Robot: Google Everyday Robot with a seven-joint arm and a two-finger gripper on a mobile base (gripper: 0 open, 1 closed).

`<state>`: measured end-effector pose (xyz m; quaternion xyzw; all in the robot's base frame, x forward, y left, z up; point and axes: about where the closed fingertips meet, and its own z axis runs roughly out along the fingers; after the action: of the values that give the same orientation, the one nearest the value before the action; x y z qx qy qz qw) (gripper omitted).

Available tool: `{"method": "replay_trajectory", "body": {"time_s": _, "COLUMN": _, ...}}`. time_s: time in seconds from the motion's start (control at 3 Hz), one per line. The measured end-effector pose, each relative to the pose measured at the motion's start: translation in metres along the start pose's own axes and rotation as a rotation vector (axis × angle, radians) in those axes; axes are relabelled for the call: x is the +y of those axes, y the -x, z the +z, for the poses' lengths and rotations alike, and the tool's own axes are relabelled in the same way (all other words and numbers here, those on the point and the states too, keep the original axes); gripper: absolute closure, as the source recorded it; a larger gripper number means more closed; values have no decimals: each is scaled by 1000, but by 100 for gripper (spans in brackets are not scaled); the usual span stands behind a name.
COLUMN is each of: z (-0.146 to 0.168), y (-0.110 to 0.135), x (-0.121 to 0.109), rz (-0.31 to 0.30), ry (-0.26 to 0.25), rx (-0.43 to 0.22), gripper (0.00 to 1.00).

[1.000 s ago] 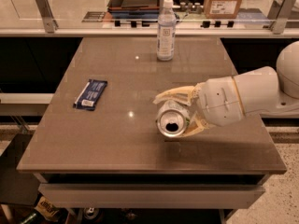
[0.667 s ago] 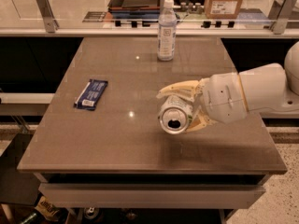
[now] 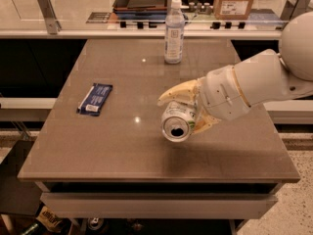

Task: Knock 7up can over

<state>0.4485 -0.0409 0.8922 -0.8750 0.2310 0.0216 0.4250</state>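
Note:
The 7up can (image 3: 176, 122) is a small silver-and-white can with green marks. It is tipped on its side with its silver top and opening facing the camera, right of the table's middle. My gripper (image 3: 178, 115) reaches in from the right on a large white arm (image 3: 244, 89). One cream finger (image 3: 177, 95) curves over the can and the other (image 3: 205, 126) lies under its right side, so the gripper is shut on the can. The can seems to be just above the table top, with a shadow beneath it.
A clear plastic bottle with a white cap (image 3: 174, 32) stands upright at the table's far edge. A dark blue snack packet (image 3: 95, 99) lies flat on the left. The brown table (image 3: 122, 151) has a front edge close to the camera. A counter with boxes runs behind.
The gripper and the tipped can have shifted slightly up and to the left. The bottle and the packet have not moved.

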Motion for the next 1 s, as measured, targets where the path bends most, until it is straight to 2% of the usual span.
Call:
{"method": "replay_trajectory", "body": {"time_s": 0.33, "z": -6, "y": 8, "x": -23, "rz": -78, "ry": 107, "rx": 67, "gripper": 100}}
{"method": "replay_trajectory", "body": {"time_s": 0.67, "z": -4, "y": 13, "x": -36, "rz": -121, "ry": 200, "rx": 144, "gripper": 100}}
{"method": "replay_trajectory", "body": {"time_s": 1.0, "z": 4, "y": 17, "x": -42, "rz": -152, "ry": 266, "rx": 171, "gripper": 100}}
